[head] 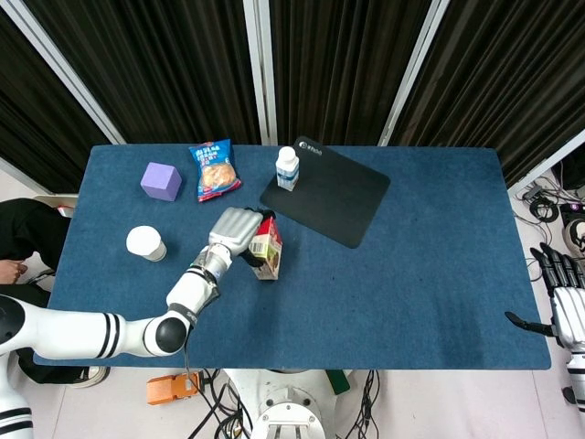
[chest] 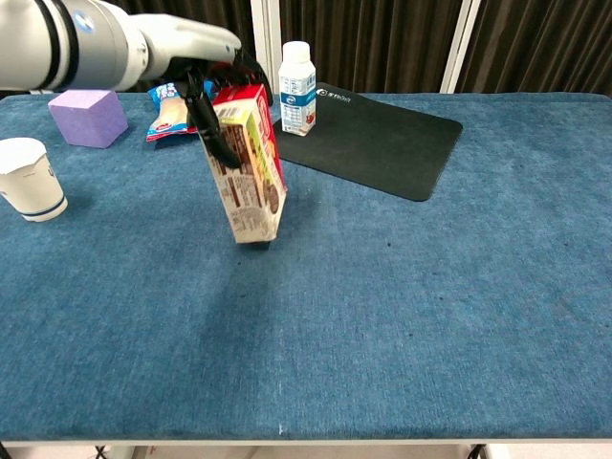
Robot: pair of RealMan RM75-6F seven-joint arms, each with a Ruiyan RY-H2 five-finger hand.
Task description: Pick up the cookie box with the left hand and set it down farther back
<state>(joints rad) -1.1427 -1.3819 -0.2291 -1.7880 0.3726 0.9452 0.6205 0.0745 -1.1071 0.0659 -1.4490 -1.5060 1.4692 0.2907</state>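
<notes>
A blue table (head: 439,274) stood before black curtains (head: 347,64), with a black mat (head: 334,194) at its back. The left hand (head: 233,230) reached in from the side and gripped the cookie box's (chest: 248,163) top; the box tilted, still on the table near the mat. The right hand (head: 569,306) hung off the table's edge, fingers spread, holding nothing.

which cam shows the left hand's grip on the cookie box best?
Chest view. It shows the cookie box side-on, tilted, with the left hand gripping its top end and dark fingers down its face. In the head view the left hand covers a small part of the cookie box, hiding the contact.
</notes>
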